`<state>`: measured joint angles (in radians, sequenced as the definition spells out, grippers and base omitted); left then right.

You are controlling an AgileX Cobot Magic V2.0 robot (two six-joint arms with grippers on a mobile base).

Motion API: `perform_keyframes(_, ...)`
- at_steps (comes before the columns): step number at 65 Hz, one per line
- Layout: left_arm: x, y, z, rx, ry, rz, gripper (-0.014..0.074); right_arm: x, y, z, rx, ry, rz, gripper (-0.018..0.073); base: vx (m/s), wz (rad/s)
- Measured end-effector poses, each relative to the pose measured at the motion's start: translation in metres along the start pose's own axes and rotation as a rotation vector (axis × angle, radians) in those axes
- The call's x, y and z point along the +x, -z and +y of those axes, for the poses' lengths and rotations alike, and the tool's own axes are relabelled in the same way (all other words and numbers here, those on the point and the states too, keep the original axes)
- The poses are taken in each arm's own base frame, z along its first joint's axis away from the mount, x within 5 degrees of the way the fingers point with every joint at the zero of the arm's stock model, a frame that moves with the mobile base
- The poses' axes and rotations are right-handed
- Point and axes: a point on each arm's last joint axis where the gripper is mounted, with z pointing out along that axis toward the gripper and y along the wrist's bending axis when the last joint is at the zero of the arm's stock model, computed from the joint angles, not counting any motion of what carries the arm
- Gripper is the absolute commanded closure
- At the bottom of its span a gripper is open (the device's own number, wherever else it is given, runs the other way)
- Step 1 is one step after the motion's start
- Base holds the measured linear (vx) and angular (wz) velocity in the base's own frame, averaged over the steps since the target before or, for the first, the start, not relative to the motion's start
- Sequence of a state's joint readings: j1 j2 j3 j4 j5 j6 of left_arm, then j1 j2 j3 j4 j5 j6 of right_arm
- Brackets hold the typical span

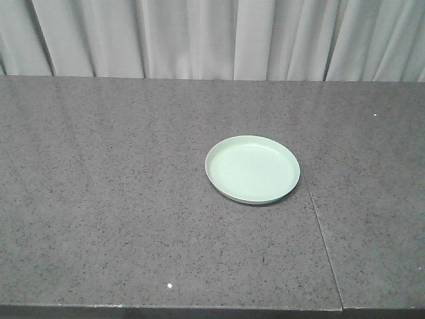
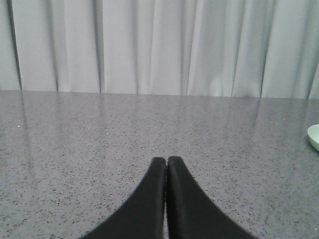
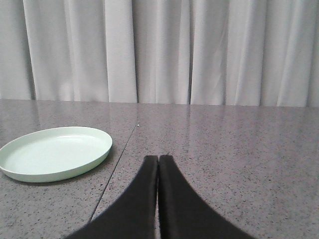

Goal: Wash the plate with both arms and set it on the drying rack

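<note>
The pale mint-green plate [image 1: 252,169] lies flat and empty on the speckled grey countertop [image 1: 99,199], just left of a seam in the stone. In the right wrist view the plate [image 3: 55,153] sits ahead and to the left of my right gripper [image 3: 158,158], which is shut on nothing. In the left wrist view only the plate's edge [image 2: 314,137] shows at the far right. My left gripper [image 2: 166,160] is shut and empty over bare stone. Neither arm appears in the front view. The drying rack is out of view.
A seam [image 1: 319,226] runs through the countertop right of the plate. Pale grey curtains [image 1: 212,36] hang along the counter's far edge. The counter's near edge [image 1: 199,309] lies at the bottom of the front view.
</note>
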<state>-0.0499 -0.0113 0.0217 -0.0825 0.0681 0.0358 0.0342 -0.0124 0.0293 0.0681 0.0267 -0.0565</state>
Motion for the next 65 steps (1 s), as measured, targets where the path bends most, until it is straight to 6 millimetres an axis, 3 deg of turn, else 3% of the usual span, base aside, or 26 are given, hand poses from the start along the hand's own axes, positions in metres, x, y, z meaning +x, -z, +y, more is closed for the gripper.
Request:
perform_keyframes(46, 0.000, 0.000, 0.000, 0.000, 0.000, 0.000, 0.0603, -0.007, 0.000, 0.000, 0.002, -0.008, -0.050, 0.0564, 0.00, 0.00)
perform_keyframes(65, 0.000, 0.000, 0.000, 0.000, 0.000, 0.000, 0.0603, -0.087, 0.002, 0.002, -0.012, -0.004, -0.030, 0.0560, 0.00, 0.00)
